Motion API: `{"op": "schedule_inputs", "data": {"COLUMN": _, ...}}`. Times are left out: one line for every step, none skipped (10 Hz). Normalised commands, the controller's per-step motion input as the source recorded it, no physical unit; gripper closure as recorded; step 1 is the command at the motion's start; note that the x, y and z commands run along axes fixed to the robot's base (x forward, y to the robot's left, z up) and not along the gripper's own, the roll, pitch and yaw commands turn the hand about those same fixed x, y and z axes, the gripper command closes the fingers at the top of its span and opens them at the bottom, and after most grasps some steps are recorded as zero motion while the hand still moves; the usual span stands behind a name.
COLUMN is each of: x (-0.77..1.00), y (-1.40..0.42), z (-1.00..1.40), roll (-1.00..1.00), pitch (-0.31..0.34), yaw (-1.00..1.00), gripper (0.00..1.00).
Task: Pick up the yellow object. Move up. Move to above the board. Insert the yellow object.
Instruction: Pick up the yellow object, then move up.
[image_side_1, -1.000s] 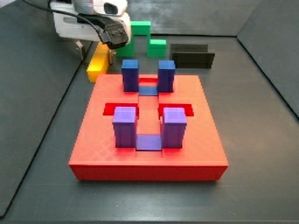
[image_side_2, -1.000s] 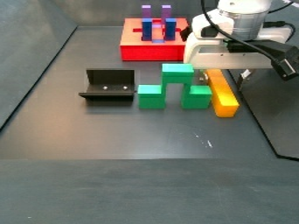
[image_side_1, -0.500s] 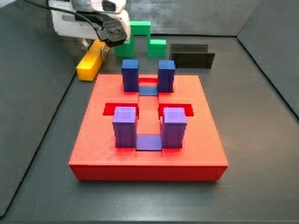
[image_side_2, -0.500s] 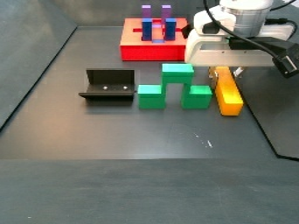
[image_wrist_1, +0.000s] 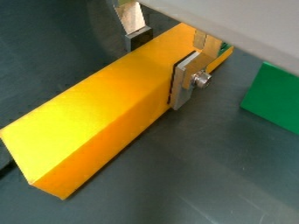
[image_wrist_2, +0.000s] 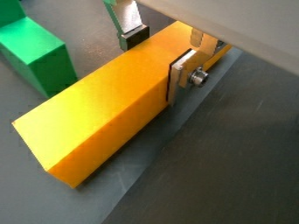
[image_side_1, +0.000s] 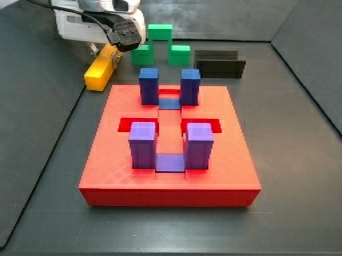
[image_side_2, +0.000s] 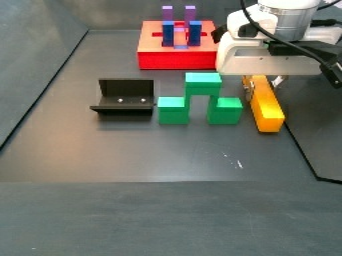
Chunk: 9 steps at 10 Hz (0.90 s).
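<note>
My gripper (image_wrist_1: 162, 54) is clamped on the yellow object (image_wrist_1: 111, 114), one silver finger (image_wrist_1: 186, 80) pressed flat on one long side, the other finger (image_wrist_2: 128, 24) showing past the far side; same grip in both wrist views (image_wrist_2: 158, 52). The bar (image_wrist_2: 117, 103) sticks out well past my fingers, toward the camera. Side view: gripper (image_side_2: 263, 82) sits beside the green stepped block (image_side_2: 201, 99), bar (image_side_2: 265, 103) hanging from it, tilted, its low end close to the dark floor (image_side_2: 147, 150) — touching or just clear, I cannot tell. In a side view, the bar (image_side_1: 102, 67) shows below my wrist housing at the far left end of the table, the gripper (image_side_1: 107, 50) itself only partly hidden by cabling. The board (image_side_1: 171, 150) lies close to the bar, nearer that camera, flat on the floor, carrying two blue posts (image_side_1: 170, 85) at its far edge and two purple posts (image_side_1: 171, 145) closer in, with square recesses between them. From the opposite side, the board (image_side_2: 174, 50) sits at the back of the table, behind the green block. Fixture (image_side_2: 123, 98) stands just beside the green block, on the side away from my arm. A corner of green block (image_wrist_2: 35, 52) shows near the bar in the wrist view too.
</note>
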Motion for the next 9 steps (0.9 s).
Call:
{"op": "schedule_inputs", "data": {"x": 0.00, "y": 0.00, "z": 0.00, "roll": 0.00, "pitch": 0.000, "yaw": 0.00, "gripper": 1.00}}
{"op": "schedule_inputs", "data": {"x": 0.00, "y": 0.00, "z": 0.00, "roll": 0.00, "pitch": 0.000, "yaw": 0.00, "gripper": 1.00}}
{"op": "schedule_inputs", "data": {"x": 0.00, "y": 0.00, "z": 0.00, "roll": 0.00, "pitch": 0.000, "yaw": 0.00, "gripper": 1.00}}
{"op": "schedule_inputs", "data": {"x": 0.00, "y": 0.00, "z": 0.00, "roll": 0.00, "pitch": 0.000, "yaw": 0.00, "gripper": 1.00}}
{"op": "schedule_inputs", "data": {"x": 0.00, "y": 0.00, "z": 0.00, "roll": 0.00, "pitch": 0.000, "yaw": 0.00, "gripper": 1.00}}
{"op": "schedule_inputs", "data": {"x": 0.00, "y": 0.00, "z": 0.00, "roll": 0.00, "pitch": 0.000, "yaw": 0.00, "gripper": 1.00}}
{"op": "schedule_inputs", "data": {"x": 0.00, "y": 0.00, "z": 0.83, "roll": 0.00, "pitch": 0.000, "yaw": 0.00, "gripper": 1.00}}
{"op": "schedule_inputs", "data": {"x": 0.01, "y": -0.06, "z": 0.83, "roll": 0.00, "pitch": 0.002, "yaw": 0.02, "gripper": 1.00}}
{"op": "schedule_inputs", "data": {"x": -0.03, "y": -0.05, "z": 0.60, "roll": -0.01, "pitch": 0.058, "yaw": 0.03, "gripper": 1.00}}
